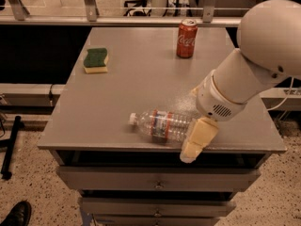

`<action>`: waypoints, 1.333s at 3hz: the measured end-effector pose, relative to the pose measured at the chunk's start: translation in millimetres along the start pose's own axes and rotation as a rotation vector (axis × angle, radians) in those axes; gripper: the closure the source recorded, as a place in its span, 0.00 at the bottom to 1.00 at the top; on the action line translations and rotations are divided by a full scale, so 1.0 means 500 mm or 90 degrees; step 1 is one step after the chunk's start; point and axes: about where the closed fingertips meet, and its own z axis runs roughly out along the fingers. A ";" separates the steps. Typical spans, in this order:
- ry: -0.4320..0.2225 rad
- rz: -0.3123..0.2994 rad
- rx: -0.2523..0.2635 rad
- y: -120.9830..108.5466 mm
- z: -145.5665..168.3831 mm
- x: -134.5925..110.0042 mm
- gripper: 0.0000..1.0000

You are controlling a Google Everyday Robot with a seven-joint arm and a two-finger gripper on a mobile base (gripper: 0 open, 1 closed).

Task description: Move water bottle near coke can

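Note:
The water bottle (162,125) lies on its side near the front edge of the grey table (127,84), white cap pointing left. The coke can (186,38) stands upright at the far side of the table, well apart from the bottle. My gripper (194,142) hangs from the white arm (244,79) at the bottle's right end, its cream tip reaching over the table's front edge. The bottle's base is hidden behind the gripper.
A green and yellow sponge (96,60) lies at the far left of the table. Drawers (155,182) sit below the tabletop. A railing (141,13) runs behind the table. A black shoe (16,214) shows on the floor at the lower left.

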 end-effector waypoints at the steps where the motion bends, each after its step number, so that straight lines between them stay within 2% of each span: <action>1: 0.005 0.005 -0.005 0.012 0.012 0.002 0.15; 2: 0.015 0.023 0.001 0.001 0.015 0.016 0.46; 3: 0.019 0.040 0.007 -0.015 0.012 0.028 0.70; 4: 0.029 0.053 0.018 -0.051 -0.002 0.046 0.92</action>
